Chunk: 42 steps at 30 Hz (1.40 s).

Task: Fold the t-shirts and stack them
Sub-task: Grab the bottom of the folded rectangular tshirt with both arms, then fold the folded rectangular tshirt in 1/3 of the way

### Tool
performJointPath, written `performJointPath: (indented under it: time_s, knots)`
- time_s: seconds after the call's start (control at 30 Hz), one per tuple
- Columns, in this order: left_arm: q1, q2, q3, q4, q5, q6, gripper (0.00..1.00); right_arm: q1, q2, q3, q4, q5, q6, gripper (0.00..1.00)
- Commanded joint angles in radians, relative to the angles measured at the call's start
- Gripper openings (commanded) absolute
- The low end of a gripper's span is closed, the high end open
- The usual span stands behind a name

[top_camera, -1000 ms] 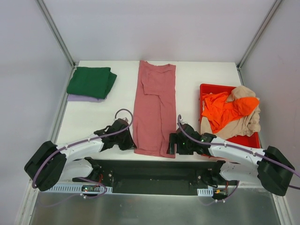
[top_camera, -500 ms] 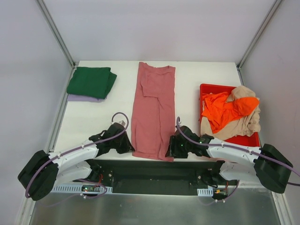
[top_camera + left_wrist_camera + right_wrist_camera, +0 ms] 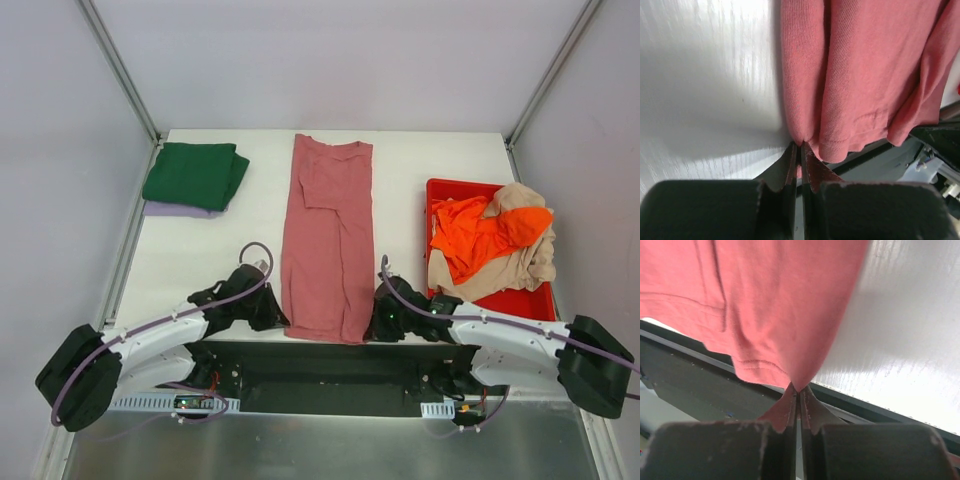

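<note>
At the tabletop edge: rose-red t-shirt gripped at both hem corners.
I found left fingers and right fingers clamped there; cloth judged soft, limp.

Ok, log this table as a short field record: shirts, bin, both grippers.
laid-out shirt: dusty rose-red cloth t-shirt, folded into a long strip, mid-table
left gripper: shut on its near-left hem corner
right gripper: shut on its near-right hem corner
stack: folded dark green t-shirt on pale lilac t-shirt, far-left corner
waiting: crumpled bright orange t-shirt and beige t-shirt in rigid red plastic bin, right side
</note>
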Motion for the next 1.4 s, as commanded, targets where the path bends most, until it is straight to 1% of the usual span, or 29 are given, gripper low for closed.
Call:
performJointPath:
  time_s: [0.0, 0.07, 0.17, 0.2, 0.3, 0.4, 0.5, 0.57, 0.63, 0.73, 0.83, 0.93, 1.03, 1.17, 1.37]
  knots:
    - [-0.012, -0.105, -0.068, -0.006, 0.129, -0.032, 0.00, 0.040, -0.116, -0.003, -0.021, 0.045, -0.059, 0.01]
    - [-0.015, -0.179, -0.099, -0.014, 0.172, -0.057, 0.00, 0.081, -0.176, 0.007, -0.044, 0.045, -0.073, 0.01]
    - [-0.017, -0.315, -0.125, -0.025, 0.214, -0.109, 0.00, 0.139, -0.253, 0.021, -0.088, 0.116, -0.066, 0.01]
    - [-0.017, -0.383, -0.125, -0.032, 0.215, -0.118, 0.00, 0.155, -0.264, 0.020, -0.090, 0.128, -0.057, 0.01]
    - [-0.017, -0.503, -0.107, -0.092, 0.160, -0.135, 0.00, 0.167, -0.282, 0.014, -0.042, 0.149, -0.063, 0.01]
    - [-0.017, -0.528, -0.070, -0.112, 0.064, -0.124, 0.00, 0.169, -0.282, 0.064, -0.061, 0.235, -0.115, 0.01]
    - [-0.015, -0.451, -0.003, -0.114, -0.050, -0.091, 0.00, 0.161, -0.273, 0.141, -0.119, 0.399, -0.192, 0.01]
    - [-0.014, -0.364, 0.081, -0.112, -0.099, -0.048, 0.00, 0.130, -0.256, 0.184, -0.133, 0.452, -0.246, 0.01]
    - [-0.004, -0.270, 0.172, -0.128, -0.137, 0.017, 0.00, 0.077, -0.236, 0.220, -0.130, 0.446, -0.295, 0.01]
    - [0.045, -0.134, 0.289, -0.149, -0.147, 0.083, 0.00, -0.009, -0.176, 0.285, -0.122, 0.433, -0.365, 0.01]
    - [0.095, -0.032, 0.359, -0.149, -0.162, 0.109, 0.00, -0.071, -0.106, 0.342, -0.096, 0.410, -0.440, 0.01]
    - [0.143, 0.064, 0.425, -0.148, -0.144, 0.139, 0.00, -0.136, -0.029, 0.395, -0.056, 0.375, -0.517, 0.01]
    - [0.177, 0.137, 0.485, -0.148, -0.141, 0.161, 0.00, -0.202, 0.055, 0.470, -0.038, 0.341, -0.572, 0.01]
    - [0.207, 0.203, 0.542, -0.146, -0.176, 0.181, 0.00, -0.276, 0.164, 0.556, -0.033, 0.301, -0.612, 0.01]
    - [0.232, 0.302, 0.645, -0.148, -0.162, 0.248, 0.00, -0.341, 0.249, 0.616, 0.001, 0.246, -0.640, 0.01]
